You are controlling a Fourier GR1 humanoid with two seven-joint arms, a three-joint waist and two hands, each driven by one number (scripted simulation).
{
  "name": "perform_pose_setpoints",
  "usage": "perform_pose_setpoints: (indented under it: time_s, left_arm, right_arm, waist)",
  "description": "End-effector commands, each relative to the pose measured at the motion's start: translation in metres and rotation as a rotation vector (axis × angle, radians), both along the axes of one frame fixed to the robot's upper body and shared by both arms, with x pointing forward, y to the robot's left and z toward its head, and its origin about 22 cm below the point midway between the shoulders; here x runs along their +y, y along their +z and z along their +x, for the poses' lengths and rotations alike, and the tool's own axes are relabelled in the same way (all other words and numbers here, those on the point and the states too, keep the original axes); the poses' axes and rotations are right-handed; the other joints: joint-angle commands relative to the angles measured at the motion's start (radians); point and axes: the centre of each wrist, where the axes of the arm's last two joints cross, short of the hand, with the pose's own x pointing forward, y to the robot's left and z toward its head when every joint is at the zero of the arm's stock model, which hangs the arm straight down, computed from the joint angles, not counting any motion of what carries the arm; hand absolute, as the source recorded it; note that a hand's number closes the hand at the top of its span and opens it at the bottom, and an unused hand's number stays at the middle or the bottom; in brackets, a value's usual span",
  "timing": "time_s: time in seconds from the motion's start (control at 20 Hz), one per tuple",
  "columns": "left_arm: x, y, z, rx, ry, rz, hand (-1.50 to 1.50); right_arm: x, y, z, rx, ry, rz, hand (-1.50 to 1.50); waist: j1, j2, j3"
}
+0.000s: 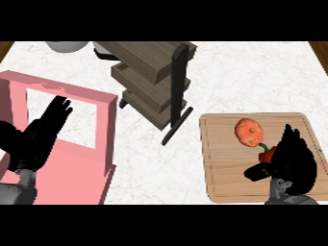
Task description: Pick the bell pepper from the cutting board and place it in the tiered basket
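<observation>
You had the right hand point(291, 156) over the wooden cutting board point(223, 182) at the right side of the white marble counter point(266, 77). Its fingers and thumb were open beside a small red bell pepper point(267, 154) with a green stem, which showed at the hand's left edge, over the board's middle; most of the pepper was hidden by the hand, so you could not tell whether it was touching the board. Just beyond it, toward the board's far edge, lay an orange, speckled, round piece of produce point(248, 131), near the pepper but apart from the hand.

Your left hand point(35, 134) showed at the left, fingers straight and slightly spread, pointing up, resting over a pink frame-like stand point(106, 144) that sat on the counter's left side.

The dark wooden tiered basket point(148, 72) stood at the counter's middle, toward the far edge, well apart from the pepper, with its black upright post point(178, 81) on the side facing the board. Behind it, a grey-white rounded object point(67, 46) was partly cut off at the top.
</observation>
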Motion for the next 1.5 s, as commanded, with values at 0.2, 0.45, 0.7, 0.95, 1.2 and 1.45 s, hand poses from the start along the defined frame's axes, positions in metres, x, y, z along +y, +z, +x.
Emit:
perform_pose_setpoints:
  time_s: [0.2,0.45,0.7,0.95,1.2,1.45]
  left_arm:
    - [0.013,-0.009,-0.015,-0.007,0.003,-0.01,0.0]
    - [0.012,0.011,-0.004,0.005,0.002,-0.021,0.0]
    - [0.011,0.004,-0.013,0.003,0.009,0.011,0.0]
    - [0.019,0.006,-0.007,-0.002,0.004,-0.006,0.0]
    - [0.013,-0.003,-0.003,-0.007,0.024,0.01,0.0]
    - [0.01,0.011,-0.013,-0.006,-0.005,-0.009,0.0]
  right_arm:
    - [-0.005,-0.028,0.003,0.029,-0.115,-0.089,-1.5]
    - [-0.023,-0.039,-0.023,0.041,-0.102,-0.127,-1.5]
    - [-0.02,-0.035,-0.004,0.197,-0.112,-0.05,1.5]
    - [-0.031,-0.047,-0.006,0.21,-0.037,-0.027,1.5]
    - [-0.022,-0.057,-0.006,0.229,0.036,-0.093,1.5]
    - [-0.021,-0.058,-0.006,0.118,0.028,-0.225,1.5]
  waist:
    - [0.001,-0.001,0.001]
    - [-0.004,-0.002,0.001]
    - [0.001,-0.001,0.001]
    - [-0.001,-0.001,0.001]
    - [-0.001,0.0,0.001]
    - [0.003,-0.001,0.001]
